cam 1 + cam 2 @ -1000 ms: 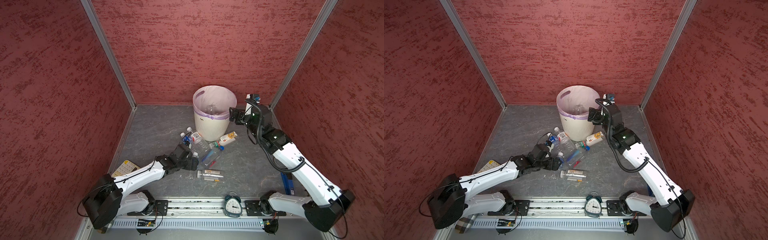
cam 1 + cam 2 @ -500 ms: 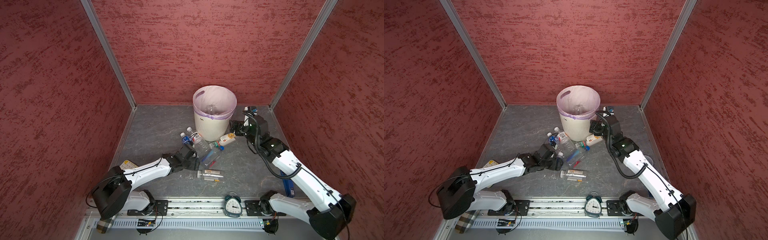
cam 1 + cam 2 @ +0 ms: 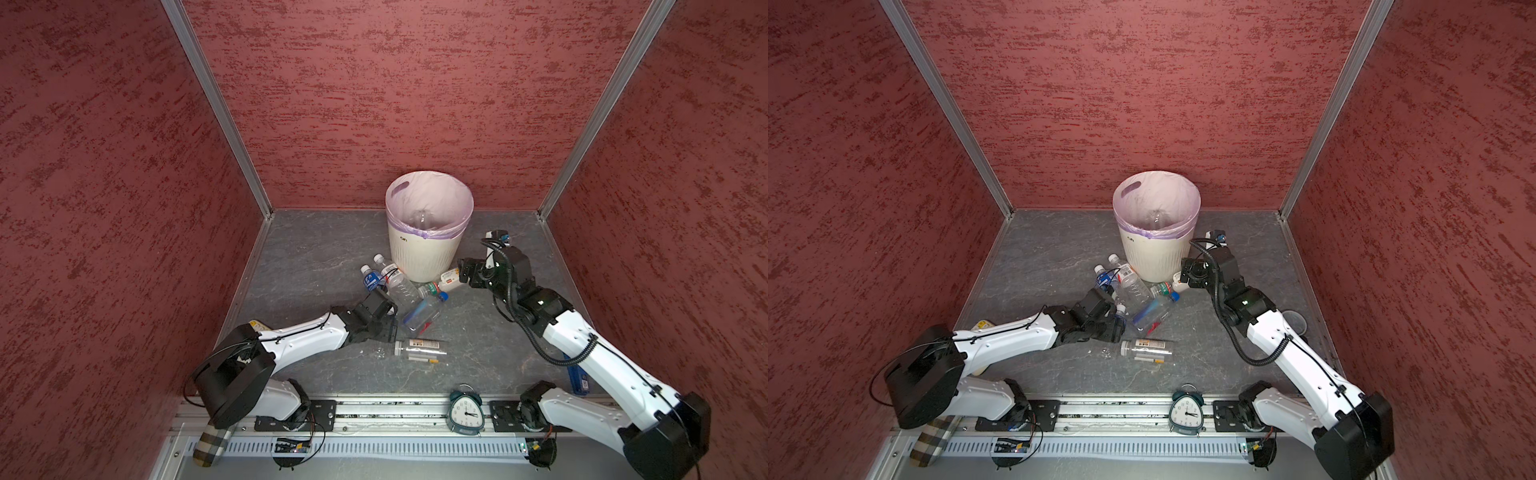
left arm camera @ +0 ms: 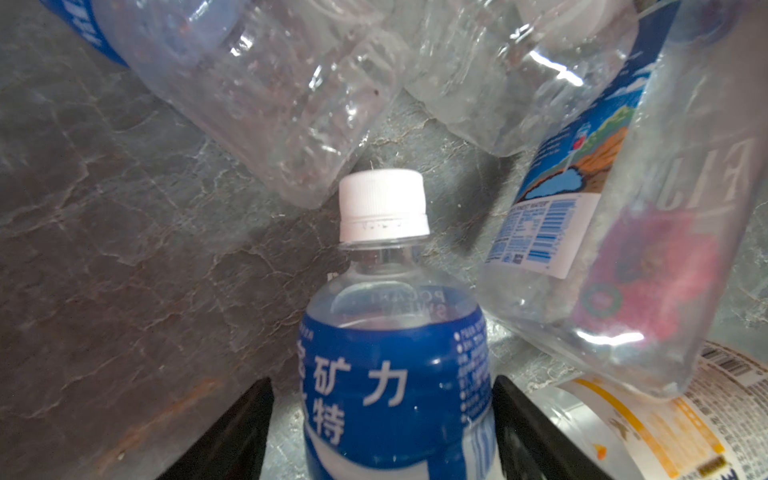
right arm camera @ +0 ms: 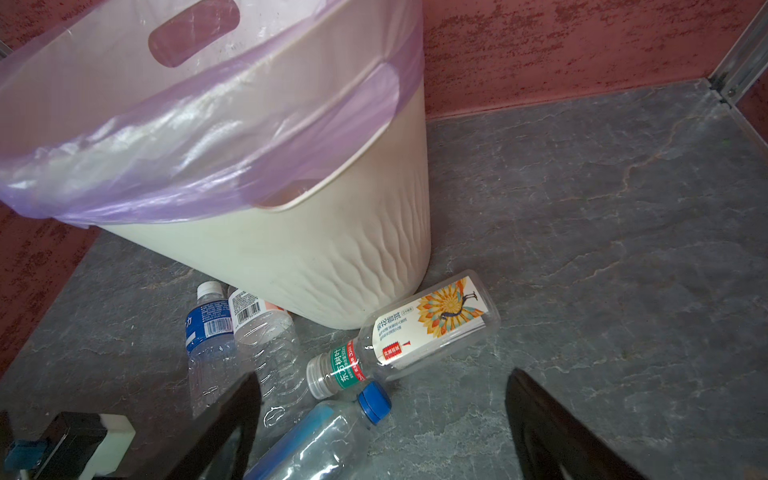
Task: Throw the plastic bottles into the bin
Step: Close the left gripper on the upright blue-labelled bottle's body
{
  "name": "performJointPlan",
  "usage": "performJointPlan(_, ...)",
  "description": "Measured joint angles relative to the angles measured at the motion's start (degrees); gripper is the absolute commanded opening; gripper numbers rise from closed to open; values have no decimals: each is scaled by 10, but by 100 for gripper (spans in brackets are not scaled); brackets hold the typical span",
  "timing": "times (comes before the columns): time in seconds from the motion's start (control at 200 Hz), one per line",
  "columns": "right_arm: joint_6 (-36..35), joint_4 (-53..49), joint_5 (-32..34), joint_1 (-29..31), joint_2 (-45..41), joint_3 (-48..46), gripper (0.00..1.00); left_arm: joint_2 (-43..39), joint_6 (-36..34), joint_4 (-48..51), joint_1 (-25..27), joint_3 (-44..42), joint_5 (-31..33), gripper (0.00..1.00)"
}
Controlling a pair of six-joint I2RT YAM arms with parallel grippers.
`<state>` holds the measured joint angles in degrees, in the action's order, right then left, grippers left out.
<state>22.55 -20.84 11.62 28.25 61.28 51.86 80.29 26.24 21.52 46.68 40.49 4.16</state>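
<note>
The cream bin (image 3: 428, 253) (image 3: 1154, 259) (image 5: 332, 249) with its lilac liner stands at the back; one clear bottle (image 3: 422, 218) lies inside. Several plastic bottles lie in front of it. My left gripper (image 3: 1117, 326) (image 4: 382, 380) is low on the floor, its fingers either side of a blue-labelled, white-capped bottle (image 4: 390, 374); a thin gap shows on one side. My right gripper (image 3: 463, 272) (image 5: 384, 376) hangs open beside the bin, well over a white-orange labelled bottle (image 3: 451, 280) (image 5: 432, 328) and a blue-capped bottle (image 3: 422, 313) (image 5: 328, 436).
Two more bottles (image 3: 397, 282) (image 3: 370, 278) lean by the bin's base, and another (image 3: 419, 348) lies nearer the front. A teal alarm clock (image 3: 466, 411) stands on the front rail. A cream keypad (image 3: 255, 324) peeks from under the left arm. Red walls close three sides.
The right gripper came down from the bin's rim to hang beside the bin. The left gripper's jaws narrowed round the blue-labelled bottle.
</note>
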Motion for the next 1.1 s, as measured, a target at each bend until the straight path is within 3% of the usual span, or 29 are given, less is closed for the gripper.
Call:
performJointPlan(0.416,17,0,-12,0,-4,-23,91,41,1,12,0,22,1,76)
performJointPlan(0.817,31,-1,-27,2,-7,-45,89,47,1,21,0,33,7,56)
performJointPlan(1.097,40,-1,-33,6,-10,-60,87,38,1,25,0,32,18,48)
